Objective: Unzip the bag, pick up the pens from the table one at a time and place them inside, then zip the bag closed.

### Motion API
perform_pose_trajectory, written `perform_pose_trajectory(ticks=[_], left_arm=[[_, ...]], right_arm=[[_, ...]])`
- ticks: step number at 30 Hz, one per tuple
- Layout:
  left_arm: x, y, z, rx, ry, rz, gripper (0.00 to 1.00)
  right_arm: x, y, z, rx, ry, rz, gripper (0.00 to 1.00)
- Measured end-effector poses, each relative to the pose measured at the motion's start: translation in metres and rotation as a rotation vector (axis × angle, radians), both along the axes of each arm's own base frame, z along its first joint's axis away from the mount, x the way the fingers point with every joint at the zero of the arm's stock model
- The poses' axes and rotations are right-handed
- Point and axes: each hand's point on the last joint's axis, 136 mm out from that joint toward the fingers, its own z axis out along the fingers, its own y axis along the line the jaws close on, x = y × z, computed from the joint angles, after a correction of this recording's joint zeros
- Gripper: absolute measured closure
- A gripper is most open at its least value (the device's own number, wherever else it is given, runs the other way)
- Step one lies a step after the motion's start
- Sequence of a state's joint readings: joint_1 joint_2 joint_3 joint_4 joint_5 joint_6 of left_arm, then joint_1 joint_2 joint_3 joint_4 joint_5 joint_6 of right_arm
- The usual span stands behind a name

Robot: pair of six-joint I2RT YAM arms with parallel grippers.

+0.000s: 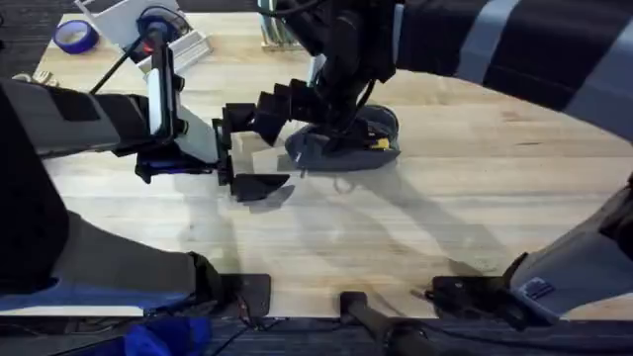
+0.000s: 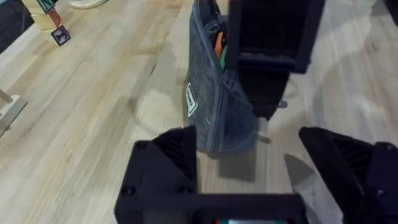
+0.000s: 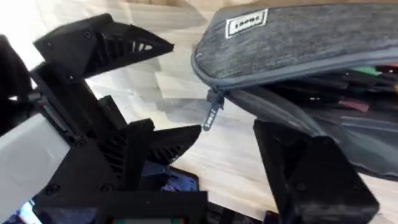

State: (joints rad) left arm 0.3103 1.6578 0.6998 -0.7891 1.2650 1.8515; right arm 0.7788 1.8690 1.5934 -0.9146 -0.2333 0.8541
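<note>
The grey-blue bag [image 1: 346, 148] lies mid-table with its mouth unzipped, and an orange pen [image 2: 219, 46] shows inside. Other dark slim pens [image 3: 354, 84] lie within it. Its zipper pull [image 3: 211, 115] hangs free at the end nearest the left arm. My left gripper [image 1: 249, 150] is open and empty, just left of that end; the bag [image 2: 214, 106] sits a little beyond its two fingers. My right gripper [image 1: 331, 133] reaches across from above and hovers open at the bag's front edge, one finger [image 3: 305, 168] over the lower lip of the bag [image 3: 298, 37].
A blue tape roll [image 1: 74, 37] and a white box [image 1: 183, 44] sit at the table's far left corner. Small wooden blocks [image 2: 46, 15] stand there too. Bare tabletop [image 1: 445, 218] spreads in front of and to the right of the bag.
</note>
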Motion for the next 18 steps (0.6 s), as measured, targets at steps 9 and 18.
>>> perform_pose_trajectory(ticks=[9, 18], left_arm=[[0.000, 0.000, 0.000, 0.001, 0.000, 0.000, 0.008], [0.000, 0.000, 0.000, 0.001, 0.000, 0.000, 0.007]], right_arm=[[-0.003, 0.003, 0.001, 0.018, 0.038, -0.046, 0.031], [-0.013, 0.011, 0.003, 0.040, 0.084, -0.069, 0.032]])
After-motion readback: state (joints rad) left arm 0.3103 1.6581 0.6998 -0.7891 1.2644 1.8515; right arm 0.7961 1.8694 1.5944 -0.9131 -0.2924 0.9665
